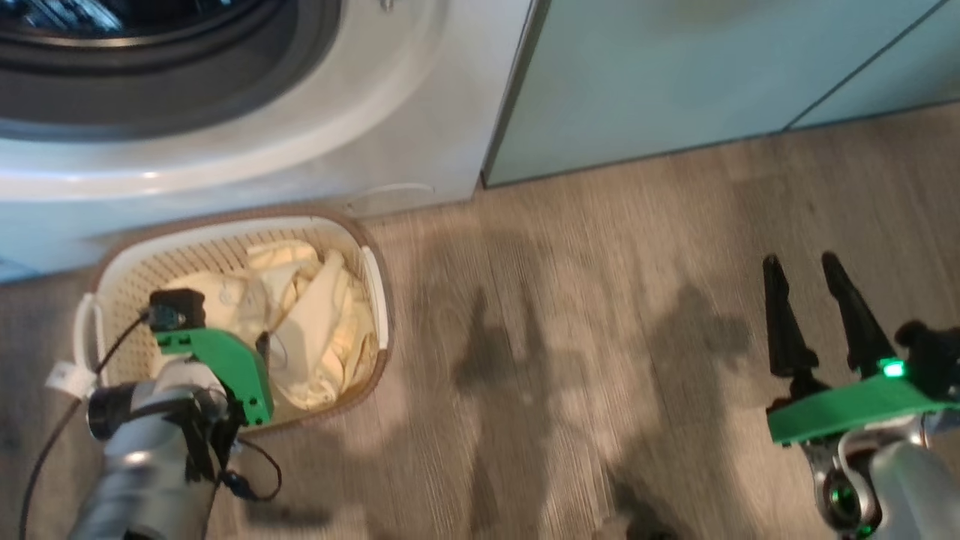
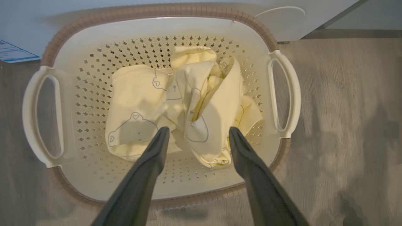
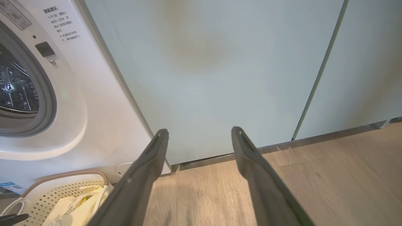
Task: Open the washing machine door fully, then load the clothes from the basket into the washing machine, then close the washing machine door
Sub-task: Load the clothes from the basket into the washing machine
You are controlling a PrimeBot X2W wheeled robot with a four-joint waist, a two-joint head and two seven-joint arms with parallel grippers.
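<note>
The cream basket (image 2: 94, 34) with its brown rim stands on the floor against the white washing machine (image 1: 360, 127). Crumpled pale yellow clothes (image 2: 201, 91) with thin outline drawings lie in it. My left gripper (image 2: 198, 130) hangs open just above them, one finger on each side of the raised fold. Far to the right, my right gripper (image 1: 800, 262) is open over bare floor with nothing between its fingers. The grey seal (image 3: 47, 103) and steel drum (image 3: 15, 91) stand uncovered. The washing machine door is out of view.
Pale green cabinet doors (image 1: 675, 67) run along the right of the washer, down to the wood-look floor (image 1: 600, 337). A small blue label (image 2: 12, 51) sits at the washer's lower corner behind the basket. My arms cast shadows on the floor.
</note>
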